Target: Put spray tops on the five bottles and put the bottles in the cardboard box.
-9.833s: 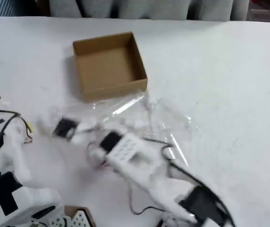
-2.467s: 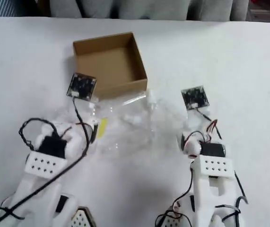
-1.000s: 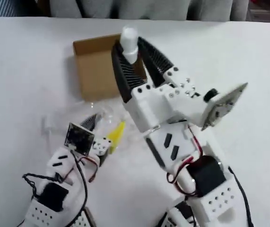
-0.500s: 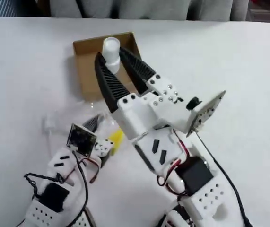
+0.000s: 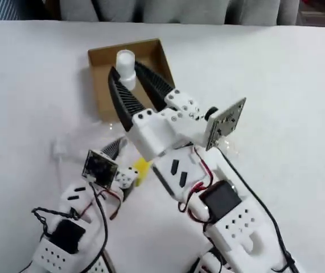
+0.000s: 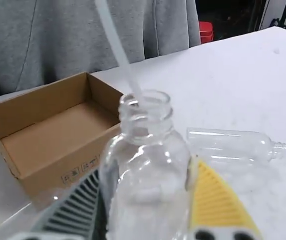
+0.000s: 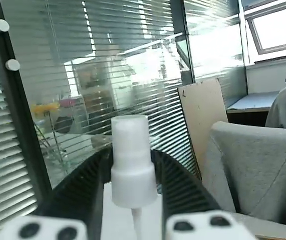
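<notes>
My left gripper is shut on a clear bottle that stands upright, one grey finger and one yellow finger at its sides. In the high view this left gripper sits at the lower left, in front of the cardboard box. My right gripper is raised over the box's front, its black fingers shut on a white spray top. The right wrist view has the spray top upright between the fingers. The spray top's thin tube slants down into the open neck of the held bottle.
The cardboard box has nothing in it and stands just behind the held bottle. Another clear bottle lies on its side on the white table beside it. A clear piece lies at the left of the left gripper.
My right gripper has carried the spray top left and lower across the box, bringing it over the left gripper's bottle. The left arm has barely moved in the last second.
</notes>
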Tool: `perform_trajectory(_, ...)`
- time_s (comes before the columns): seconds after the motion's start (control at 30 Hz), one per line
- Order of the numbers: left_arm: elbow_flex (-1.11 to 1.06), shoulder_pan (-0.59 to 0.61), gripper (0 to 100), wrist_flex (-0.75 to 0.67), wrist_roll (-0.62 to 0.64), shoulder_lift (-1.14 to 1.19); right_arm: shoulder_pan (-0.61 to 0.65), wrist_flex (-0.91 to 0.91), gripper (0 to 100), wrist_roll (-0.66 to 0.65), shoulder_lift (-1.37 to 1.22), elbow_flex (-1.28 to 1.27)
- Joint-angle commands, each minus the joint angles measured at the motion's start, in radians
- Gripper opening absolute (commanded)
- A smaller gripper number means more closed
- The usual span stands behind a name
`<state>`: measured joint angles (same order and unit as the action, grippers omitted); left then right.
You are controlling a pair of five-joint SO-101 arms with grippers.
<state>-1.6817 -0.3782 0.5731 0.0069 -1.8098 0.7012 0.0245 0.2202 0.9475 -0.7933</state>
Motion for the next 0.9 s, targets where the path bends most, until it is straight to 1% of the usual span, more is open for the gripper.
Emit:
perform_trajectory(0.0, 0.011, -0.008, 2, -0.037, 0.012, -0.022, -0.031, -0.019, 1.5, 0.008, -0.001, -0.011)
perform_trajectory(0.13, 0.011, -0.007, 2, -0.037, 0.012, -0.022, -0.024, -0.016, 1.5, 0.008, 0.022, -0.078)
perform_trajectory(0.47, 0.011, -0.007, 2, -0.037, 0.012, -0.022, -0.019, -0.012, 1.5, 0.002, 0.189, -0.341)
perform_trajectory(0.6, 0.011, -0.007, 2, -0.037, 0.012, -0.022, 0.035, -0.012, 1.8, 0.000, 0.217, -0.425)
perform_trajectory(0.7, 0.011, -0.007, 2, -0.037, 0.012, -0.022, 0.042, 0.024, 2.1, -0.026, 0.216, -0.427)
perform_trajectory(0.77, 0.011, -0.007, 2, -0.037, 0.012, -0.022, 0.053, 0.056, 6.2, -0.049, 0.219, -0.427)
perform_trajectory(0.87, 0.011, -0.007, 2, -0.035, 0.014, -0.022, 0.091, 0.096, 18.3, -0.055, 0.222, -0.427)
